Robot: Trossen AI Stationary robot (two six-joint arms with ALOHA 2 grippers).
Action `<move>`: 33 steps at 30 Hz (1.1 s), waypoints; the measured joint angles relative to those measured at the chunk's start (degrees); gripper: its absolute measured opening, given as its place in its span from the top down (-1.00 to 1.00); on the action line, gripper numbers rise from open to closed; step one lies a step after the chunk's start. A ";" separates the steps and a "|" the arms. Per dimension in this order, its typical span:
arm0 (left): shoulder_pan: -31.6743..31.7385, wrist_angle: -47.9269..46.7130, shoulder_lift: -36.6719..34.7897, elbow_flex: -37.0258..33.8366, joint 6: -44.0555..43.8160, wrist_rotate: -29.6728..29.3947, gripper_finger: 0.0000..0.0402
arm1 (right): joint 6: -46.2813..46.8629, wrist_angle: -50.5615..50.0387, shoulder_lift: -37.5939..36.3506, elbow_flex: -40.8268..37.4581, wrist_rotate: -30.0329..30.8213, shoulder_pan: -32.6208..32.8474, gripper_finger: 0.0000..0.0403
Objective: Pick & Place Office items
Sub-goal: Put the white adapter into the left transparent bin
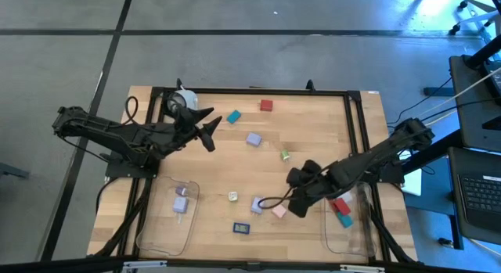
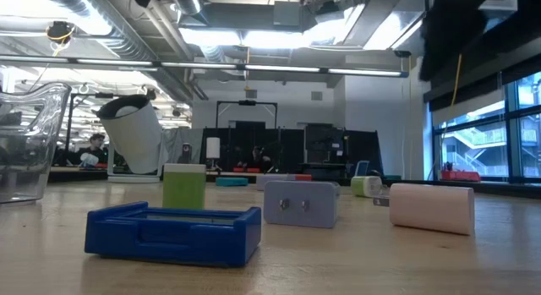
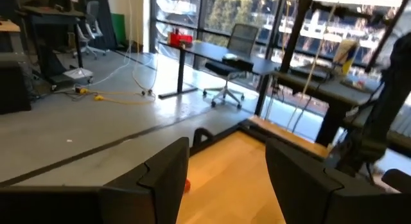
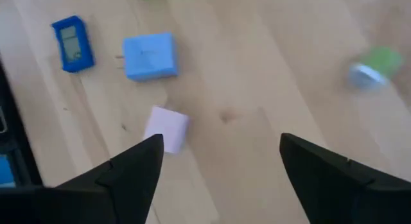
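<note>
The office items lie spread over the wooden table: a red block [image 1: 266, 105], a teal one [image 1: 233, 116], a lavender one [image 1: 253, 138], a green piece [image 1: 285, 156], a second lavender block [image 1: 257, 204], a pink block [image 1: 279, 212] and a dark blue piece [image 1: 241, 227]. My right gripper [image 1: 291, 204] hangs open above the table, slanting down. The pink block [image 4: 167, 129] lies just beyond one of its fingers, untouched. My left gripper [image 1: 210, 128] is raised over the table's far left, level and open, with nothing between its fingers [image 3: 167, 179].
A clear tray [image 1: 168, 218] at the near left holds two lavender pieces. Another clear tray [image 1: 348, 226] at the near right holds a red and a teal piece. A white round object [image 1: 184, 98] stands at the far left corner. A black frame [image 1: 356, 124] borders the table.
</note>
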 joint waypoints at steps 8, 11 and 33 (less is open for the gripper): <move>0.00 0.65 -0.02 0.00 -9.25 7.52 -0.02 | -4.65 13.87 9.51 -0.01 -5.91 0.00 -0.57; 0.00 0.63 0.00 0.00 -12.09 10.86 -0.01 | -3.07 15.07 12.77 -0.01 -4.72 0.02 -0.57; 0.00 0.63 0.00 0.00 -17.76 14.71 -0.01 | 5.14 15.01 23.66 0.15 -4.40 0.00 -0.22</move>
